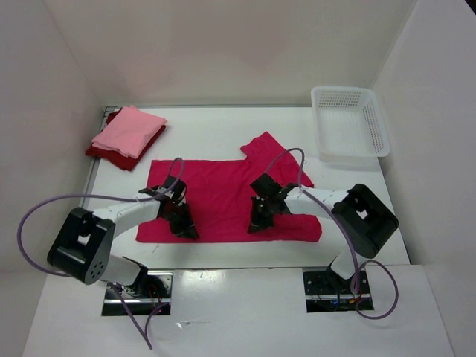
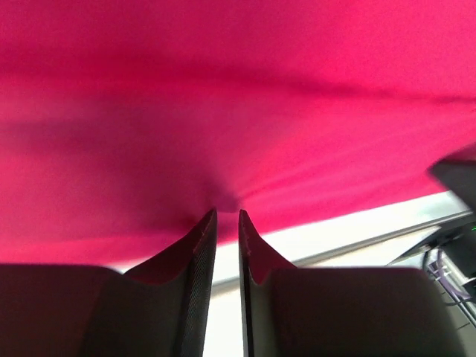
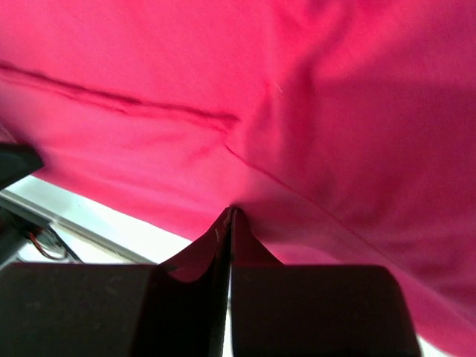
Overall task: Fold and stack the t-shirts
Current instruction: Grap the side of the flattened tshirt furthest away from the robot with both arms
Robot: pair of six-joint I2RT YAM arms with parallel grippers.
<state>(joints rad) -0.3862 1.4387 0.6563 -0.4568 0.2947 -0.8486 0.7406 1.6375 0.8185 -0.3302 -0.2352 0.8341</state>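
The crimson-magenta t-shirt (image 1: pixel 223 190) lies spread flat on the white table, one sleeve pointing to the back right. My left gripper (image 1: pixel 186 229) is at the shirt's near edge on its left side; in the left wrist view (image 2: pixel 227 212) its jaws are almost together and the cloth (image 2: pixel 238 111) puckers at the tips. My right gripper (image 1: pixel 258 223) is at the near edge to the right; in the right wrist view (image 3: pixel 231 210) it is shut with no cloth between its fingers. The light pink shirt (image 1: pixel 129 130) lies folded on the dark red shirt (image 1: pixel 111 152) at the back left.
A white plastic mesh basket (image 1: pixel 375 123) stands at the back right. White walls close in the table on the left, back and right. The table's near edge (image 1: pixel 245 256) runs just in front of the shirt.
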